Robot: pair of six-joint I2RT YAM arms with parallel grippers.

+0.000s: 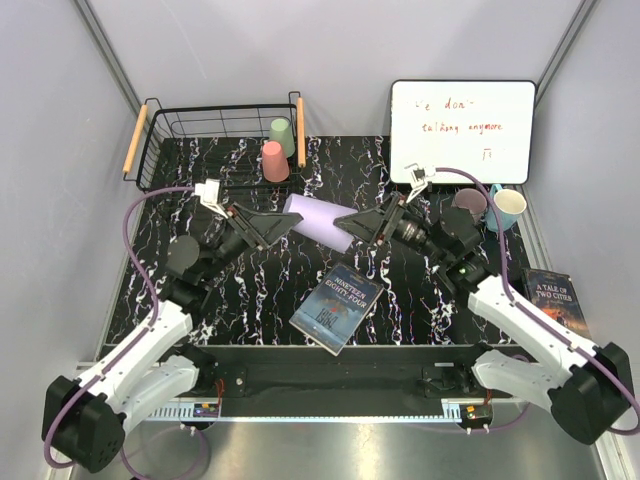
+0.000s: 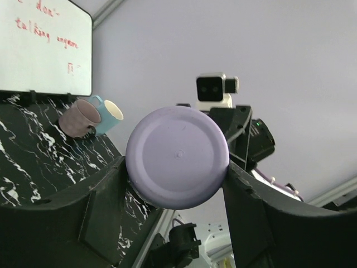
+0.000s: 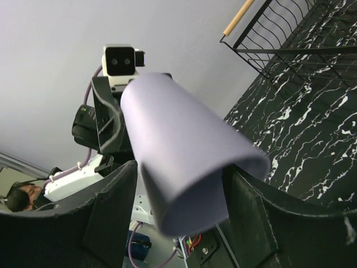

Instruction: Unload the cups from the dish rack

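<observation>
Taking the tabletop (image 1: 170, 200) seen from above as a clock face, the dish rack (image 1: 220, 104) sits at about 10 o'clock, at the far left. Two cups are in its right end: the pink cup (image 1: 274, 162) nearer to me, and the green cup (image 1: 283, 135) just behind it at its 1 o'clock.

My left gripper (image 1: 283, 222) reaches in from 8 o'clock towards the middle of the table. It is closed around the flat bottom end of the lilac cup (image 1: 320, 222). In my left wrist view the round base (image 2: 177, 157) fills the gap, with my fingers (image 2: 106, 212) pressed against it on both sides.

The lilac cup lies on its side above the table, near the centre, stretched between my two hands with its bottom pointing to 9 o'clock and its mouth to 3 o'clock.

My right gripper (image 1: 350, 222) comes in from 4 o'clock and is about to close on the mouth end of the same cup. In my right wrist view the open rim end (image 3: 184, 167) sits between my fingers (image 3: 111, 206).

A book (image 1: 337, 307) lies flat at 6 o'clock. At 1 o'clock a whiteboard (image 1: 462, 130) stands with red writing on it. At about 2 o'clock, out of the rack, the mauve cup (image 1: 468, 203) is just beside the light blue cup (image 1: 507, 208). A second book (image 1: 552, 297) lies at 4 o'clock by the table's right edge.
</observation>
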